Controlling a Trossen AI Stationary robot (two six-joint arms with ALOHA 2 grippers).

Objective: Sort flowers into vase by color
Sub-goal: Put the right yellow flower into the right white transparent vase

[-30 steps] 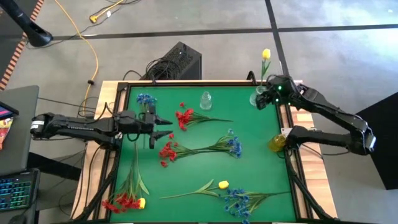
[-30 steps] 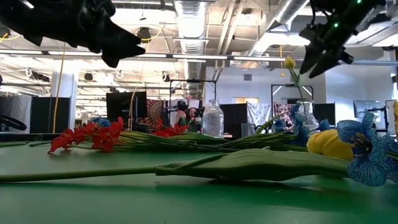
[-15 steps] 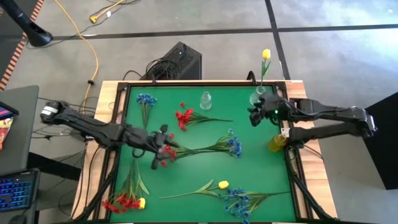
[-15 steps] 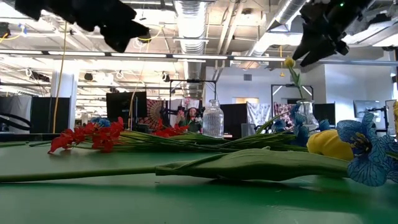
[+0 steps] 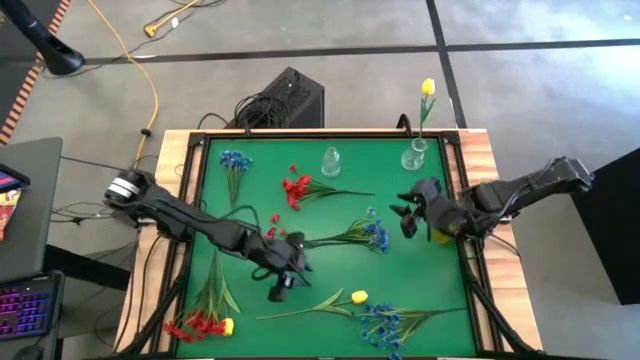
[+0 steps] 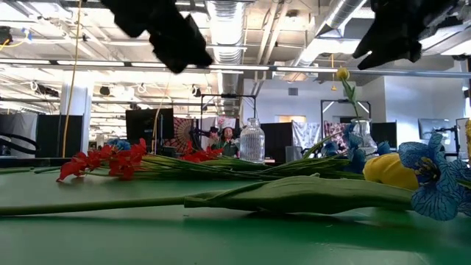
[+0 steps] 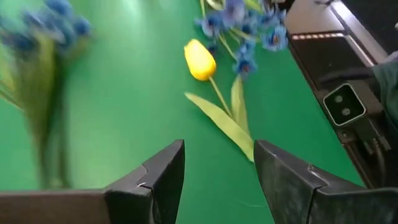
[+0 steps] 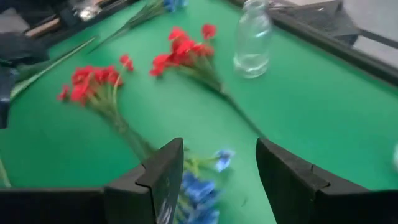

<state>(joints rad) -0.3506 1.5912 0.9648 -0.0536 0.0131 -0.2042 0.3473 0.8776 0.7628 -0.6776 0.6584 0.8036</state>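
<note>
Hovering over the middle of the green worktop (image 5: 420,255), my left end effector (image 5: 283,283) has its fingers spread and holds nothing; the yellow tulip (image 7: 200,60) lies ahead of it, its stem and leaf running toward me, with blue flowers (image 7: 245,25) just beyond the bud. My right end effector (image 5: 406,215) is likewise spread and empty, above the worktop's right side, near the blue-tipped spray (image 5: 376,234) at centre.

Risks noted:
- The tulip's bud sits close to the blue flowers by the near edge; a grasp placed too near the bud could catch blue stems as well and mix colours.
- The stem is thin and lies flat, so fingers may close over it and come up empty, or press it against the worktop.
- The middle sprays cross stems with the red cluster (image 5: 270,243); lifting one may drag the other.
- The clear vase (image 5: 330,161) stands empty and another clear vase (image 5: 415,154) holds one yellow flower; a long trailing stem could tip either.
</note>
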